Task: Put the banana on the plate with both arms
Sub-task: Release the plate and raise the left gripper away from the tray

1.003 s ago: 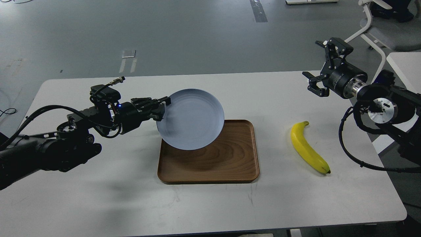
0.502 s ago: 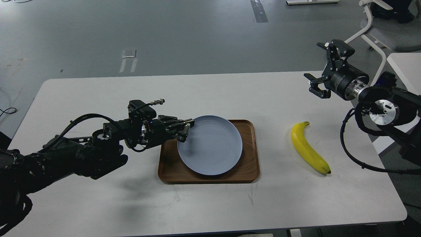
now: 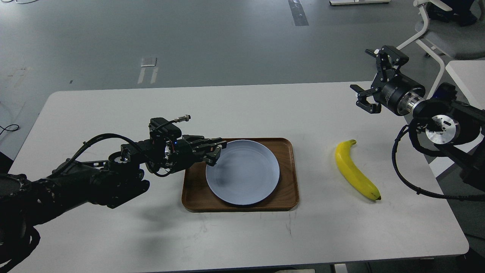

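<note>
The pale blue plate (image 3: 244, 174) lies flat on the brown wooden tray (image 3: 290, 189) in the middle of the table. My left gripper (image 3: 215, 152) is at the plate's left rim, its fingers opening to let go of the rim. The yellow banana (image 3: 354, 170) lies on the table to the right of the tray, stem end far, dark tip near. My right gripper (image 3: 363, 74) is open and empty, up in the air above the table's far right part, well behind the banana.
The white table (image 3: 113, 235) has its right edge close to the banana. A white chair (image 3: 435, 34) and a second white table top (image 3: 468, 74) stand beyond the right side, behind my right arm.
My left gripper has carried the plate down and to the right from a tilted, lifted pose to lie flat on the tray. The right gripper has barely moved. The banana has not moved.
</note>
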Tool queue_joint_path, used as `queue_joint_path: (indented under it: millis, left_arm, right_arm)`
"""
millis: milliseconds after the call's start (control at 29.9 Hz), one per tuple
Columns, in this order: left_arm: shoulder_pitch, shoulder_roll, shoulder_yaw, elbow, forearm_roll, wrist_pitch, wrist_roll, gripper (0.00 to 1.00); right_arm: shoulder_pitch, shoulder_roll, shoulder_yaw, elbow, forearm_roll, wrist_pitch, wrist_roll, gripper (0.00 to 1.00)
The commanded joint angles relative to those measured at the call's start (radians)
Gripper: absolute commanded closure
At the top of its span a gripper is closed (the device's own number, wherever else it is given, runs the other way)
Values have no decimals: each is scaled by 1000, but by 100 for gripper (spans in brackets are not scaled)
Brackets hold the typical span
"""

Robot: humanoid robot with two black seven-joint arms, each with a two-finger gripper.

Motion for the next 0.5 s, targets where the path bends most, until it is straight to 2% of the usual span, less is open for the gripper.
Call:
queue_joint_path:
  millis: [0, 100, 167, 234, 267, 334, 401, 435, 468]
  left_arm:
    - [-15, -7, -50, -10, -199, 3, 0, 2]
    - [-37, -7, -59, -10, -355, 3, 0, 2]
    - [-74, -4, -61, -10, -486, 0, 0, 2]
    - [-148, -2, -88, -10, -691, -11, 0, 2]
    - [-148, -2, -89, -10, -692, -11, 0, 2]
    - [-188, 4, -153, -8, -851, -63, 0, 2]
    - [-199, 19, -271, -8, -1028, -189, 0, 2]
    - [-199, 22, -306, -8, -1063, -209, 0, 2]
    - [-194, 25, -375, -8, -1116, -230, 34, 2]
  right_arm:
    - [2, 0, -8, 2, -4, 2, 0, 0]
    - [7, -9, -19, 30, -52, 1, 1, 0]
    - [10, -49, -20, 80, -183, 1, 5, 0]
    - [10, -106, -28, 163, -437, 1, 18, 0]
    - [10, -106, -28, 163, -438, 1, 18, 0]
    - [10, -136, -56, 218, -656, 2, 43, 0]
    - [13, -170, -133, 249, -966, 1, 109, 0]
    - [14, -175, -157, 246, -1059, -4, 118, 0]
    - [16, -176, -216, 228, -1272, -33, 123, 1]
